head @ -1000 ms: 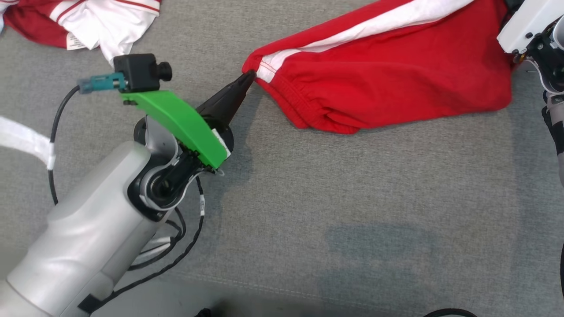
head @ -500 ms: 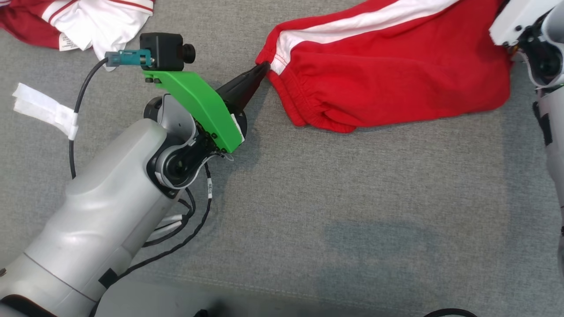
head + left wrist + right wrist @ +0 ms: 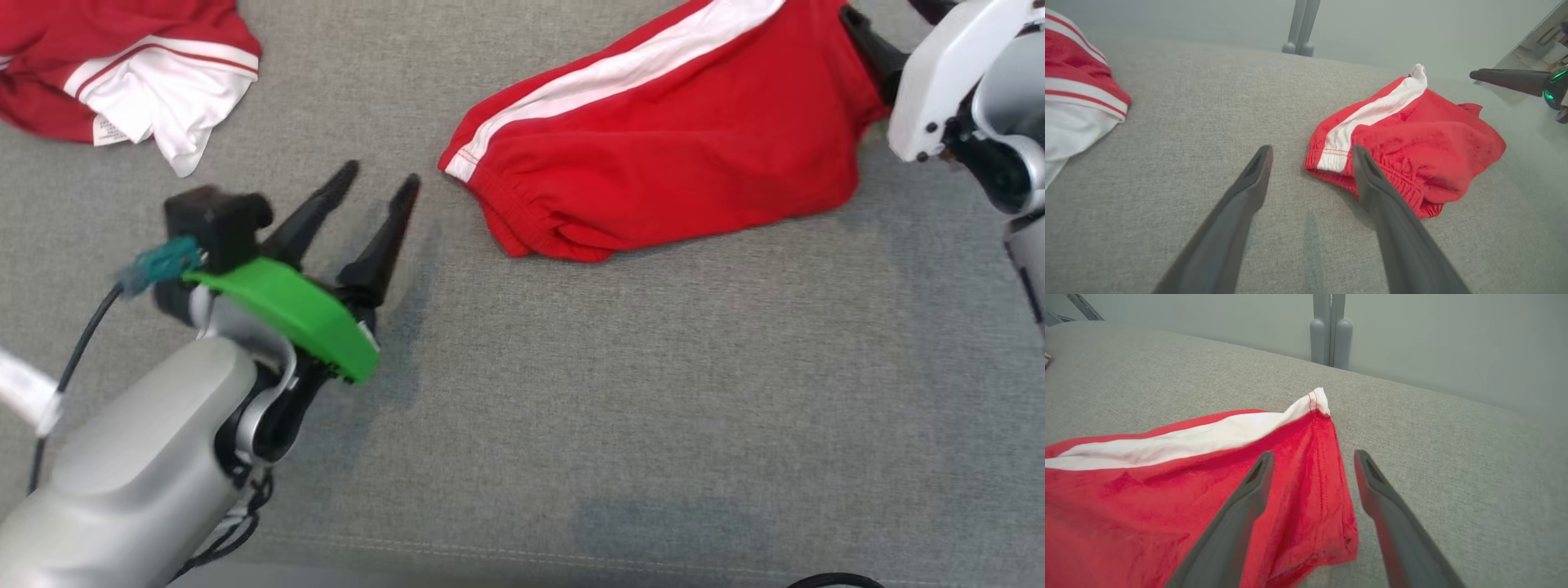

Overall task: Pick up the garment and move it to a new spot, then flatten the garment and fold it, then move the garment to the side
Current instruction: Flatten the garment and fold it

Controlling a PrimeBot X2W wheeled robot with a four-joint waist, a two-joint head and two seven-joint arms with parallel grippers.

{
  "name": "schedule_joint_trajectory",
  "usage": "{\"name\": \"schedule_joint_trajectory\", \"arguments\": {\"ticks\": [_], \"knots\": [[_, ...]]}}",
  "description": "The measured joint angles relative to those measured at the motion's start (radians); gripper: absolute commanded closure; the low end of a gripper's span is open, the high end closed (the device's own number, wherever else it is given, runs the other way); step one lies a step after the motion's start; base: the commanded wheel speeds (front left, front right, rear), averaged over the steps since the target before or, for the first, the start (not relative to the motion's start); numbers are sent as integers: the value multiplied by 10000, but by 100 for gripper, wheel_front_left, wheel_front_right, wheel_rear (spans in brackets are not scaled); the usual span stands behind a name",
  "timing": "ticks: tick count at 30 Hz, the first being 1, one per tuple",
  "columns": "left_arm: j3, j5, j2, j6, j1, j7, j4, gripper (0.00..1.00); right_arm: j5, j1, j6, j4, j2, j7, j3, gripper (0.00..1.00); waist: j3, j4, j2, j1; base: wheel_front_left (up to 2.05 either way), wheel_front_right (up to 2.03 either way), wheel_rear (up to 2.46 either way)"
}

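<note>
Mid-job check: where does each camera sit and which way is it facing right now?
Head view: high, looking down on the grey surface; left gripper lower left, right gripper upper right.
Left wrist view: along its own open gripper toward the gathered end of the red shorts.
Right wrist view: along its own open gripper over the red shorts' other end.
Shared: all three see the red shorts; head and left wrist also see the red-and-white garment.

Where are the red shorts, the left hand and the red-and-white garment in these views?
red shorts (image 3: 669, 163), head view, middle of the red panel below the white stripe.
left hand (image 3: 381, 173), head view, midway between its open fingertips.
red-and-white garment (image 3: 155, 102), head view, on its white panel.
</note>
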Motion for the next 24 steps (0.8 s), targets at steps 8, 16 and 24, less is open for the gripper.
{"name": "schedule_joint_trajectory", "arguments": {"ticks": [8, 16, 24], "knots": [[2493, 2405, 29, 1732, 2194, -546, -2320, 0, -123, 467, -4, -790, -842, 876, -148, 0, 9, -69, 0, 0, 0, 0, 0], [4953, 4903, -1885, 920, 3998, -566, -2309, 0, -740, 461, -6, -242, -895, 690, -777, 0, 411, 509, 0, 0, 0, 0, 0], [6548, 6497, -3708, -690, 4721, -564, -1062, 0, -936, 355, -2, 813, -562, 978, -1643, 0, 732, 1395, 0, 0, 0, 0, 0]]}}
